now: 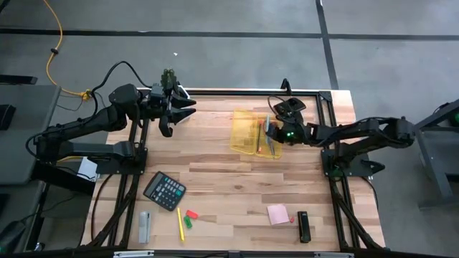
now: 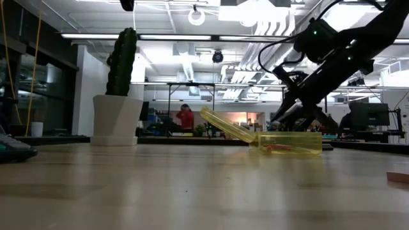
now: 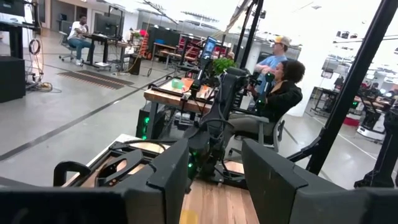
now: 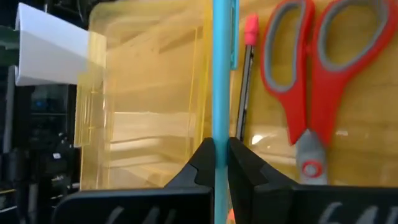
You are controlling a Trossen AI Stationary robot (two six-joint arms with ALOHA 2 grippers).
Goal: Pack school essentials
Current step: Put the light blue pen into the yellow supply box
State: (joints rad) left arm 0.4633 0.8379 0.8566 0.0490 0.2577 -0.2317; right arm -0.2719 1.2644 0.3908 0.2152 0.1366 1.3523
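A clear yellow box (image 1: pixel 251 132) lies open at the table's far middle, its lid (image 2: pixel 227 126) slanting up. In it lie red-handled scissors (image 4: pixel 311 68) and a dark pencil with a pink eraser (image 4: pixel 247 56). My right gripper (image 4: pixel 221 152) stands over the box's right part (image 1: pixel 271 133) and is shut on a teal pen (image 4: pixel 221 62). My left gripper (image 3: pixel 214 180) is open and empty, above the table's far left (image 1: pixel 174 107). A thin yellow pencil (image 1: pixel 180 223), green and red pieces (image 1: pixel 189 217) and a pink sticky-note pad (image 1: pixel 278 214) lie near the front edge. My right gripper pinches the teal pen's shaft (image 4: pixel 221 127) between its two fingertips. It comes from the table's right, slanting down over the box. The pen runs on ahead of the fingers over the box's floor, beside the pencil and scissors; whether its far end rests there I cannot tell.
A dark calculator (image 1: pixel 164 190) and a grey metal bar (image 1: pixel 145 226) lie at the front left, and a small black object (image 1: pixel 304 226) at the front right. A cactus in a white pot (image 2: pixel 118 96) stands at the far left edge. Bare wood lies between the box and the front items.
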